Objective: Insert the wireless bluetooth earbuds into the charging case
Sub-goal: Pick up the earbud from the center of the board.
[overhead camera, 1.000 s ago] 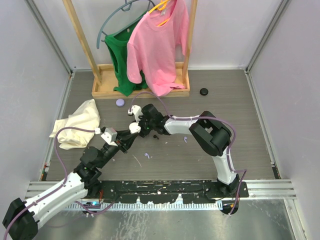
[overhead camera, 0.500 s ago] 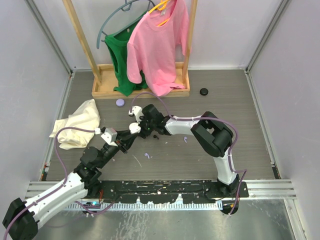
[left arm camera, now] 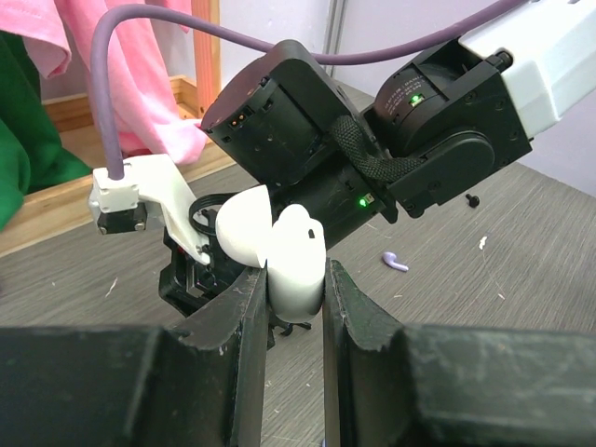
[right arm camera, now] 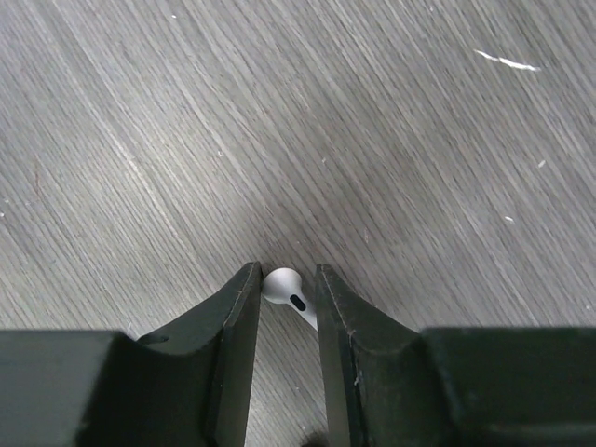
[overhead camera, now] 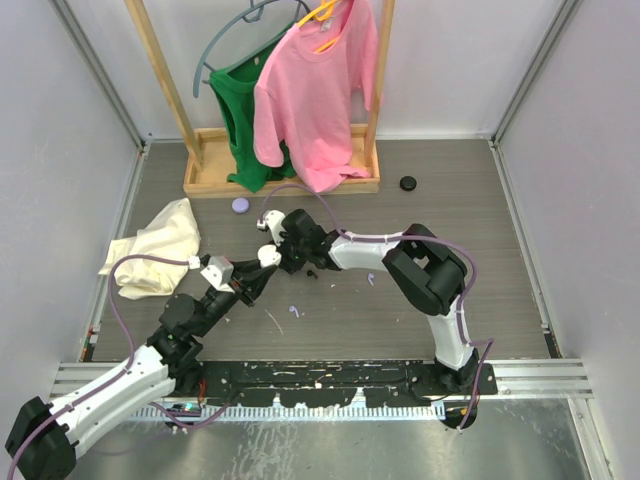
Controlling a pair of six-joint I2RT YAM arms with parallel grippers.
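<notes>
Grey tabletop point(overhead camera: 500, 300), earbud point(right arm camera: 283, 283), charging case point(left arm camera: 296, 261)

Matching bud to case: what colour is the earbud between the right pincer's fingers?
The earbud is white, clearest in the right wrist view.

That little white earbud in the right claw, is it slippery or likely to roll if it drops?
The white earbud looks smooth and glossy, so it may well twist or slip in the right claw. Its rounded head would probably roll on the table if dropped. Being so tiny, it is likely very light.
</notes>
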